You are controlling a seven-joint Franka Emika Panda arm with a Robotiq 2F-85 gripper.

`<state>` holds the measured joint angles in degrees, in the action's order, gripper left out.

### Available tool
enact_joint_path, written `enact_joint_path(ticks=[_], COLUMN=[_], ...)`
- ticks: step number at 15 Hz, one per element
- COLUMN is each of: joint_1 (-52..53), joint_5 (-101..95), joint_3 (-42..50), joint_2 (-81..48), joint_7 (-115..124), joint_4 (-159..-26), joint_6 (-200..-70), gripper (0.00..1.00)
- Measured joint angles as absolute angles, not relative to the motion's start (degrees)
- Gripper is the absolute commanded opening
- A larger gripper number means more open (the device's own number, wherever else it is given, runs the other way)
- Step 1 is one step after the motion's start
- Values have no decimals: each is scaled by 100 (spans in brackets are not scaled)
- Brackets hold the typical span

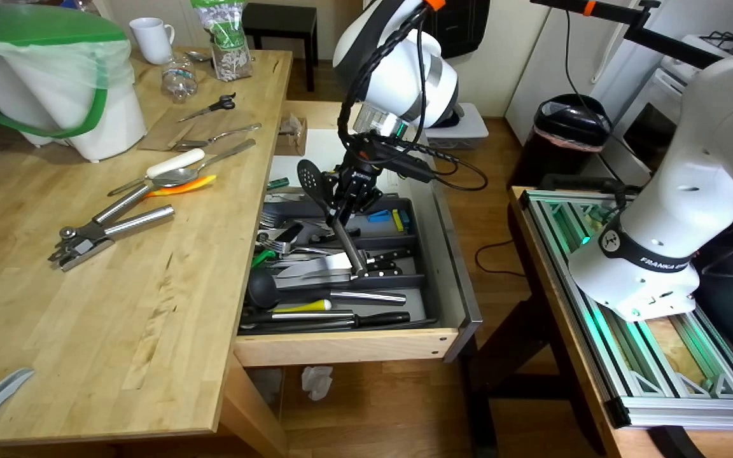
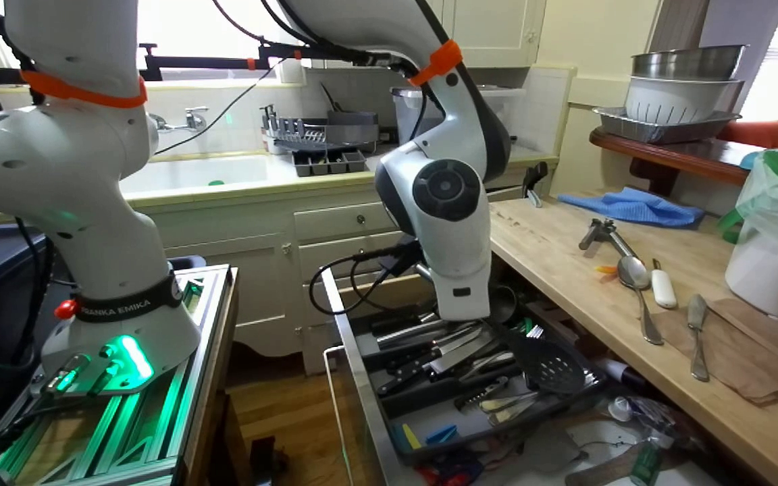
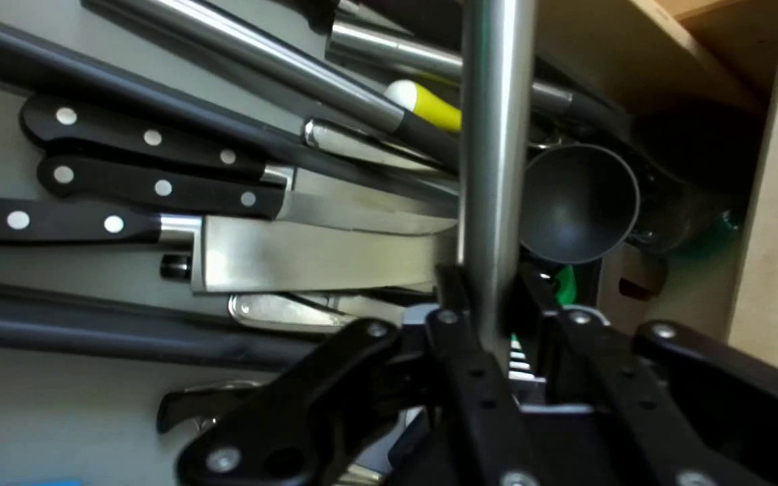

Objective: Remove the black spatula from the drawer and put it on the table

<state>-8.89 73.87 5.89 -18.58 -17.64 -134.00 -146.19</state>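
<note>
The tool [image 3: 490,293] grips the spatula [image 1: 346,242] above the drawer [image 1: 347,348]. Alongside, the plank-grained worktop [image 1: 172,324] bears a mug [image 1: 151,41], scissors [image 1: 220,104], a white bucket [image 1: 117,124] and a blue cloth [image 2: 632,206]; farther off stand a sink [image 2: 203,177] and a bin [image 1: 550,149].

Brand lettering [image 1: 664,264] is showing on the robot's base [image 1: 643,289].
In an exterior view, the black band [image 2: 129,304] around the base is reading "RANKA EMIKA" in white capitals, starting right beside a red knob [image 2: 66,309]. In an exterior view, the black band [image 1: 630,252] is reading "FRANKA E", the end of the name curving away. A round white sign [image 1: 610,240] is sitting on that band near the name, its inner mark being too small to make out. Print [image 1: 229,39] on the green bag [image 1: 233,67] and the label [image 1: 181,74] on the bottle [image 1: 179,93] are appearing too small to read.
</note>
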Motion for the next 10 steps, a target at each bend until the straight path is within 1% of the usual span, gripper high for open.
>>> enact_joint_path(ticks=[5,10], joint_1=[-475,-270], joint_5=[7038,5910], joint_3=[487,483], joint_2=[-1314,-665], joint_7=[-2343,-2609], joint_4=[-13766,-14187], joint_6=[-15612,-15958], gripper=[6,6])
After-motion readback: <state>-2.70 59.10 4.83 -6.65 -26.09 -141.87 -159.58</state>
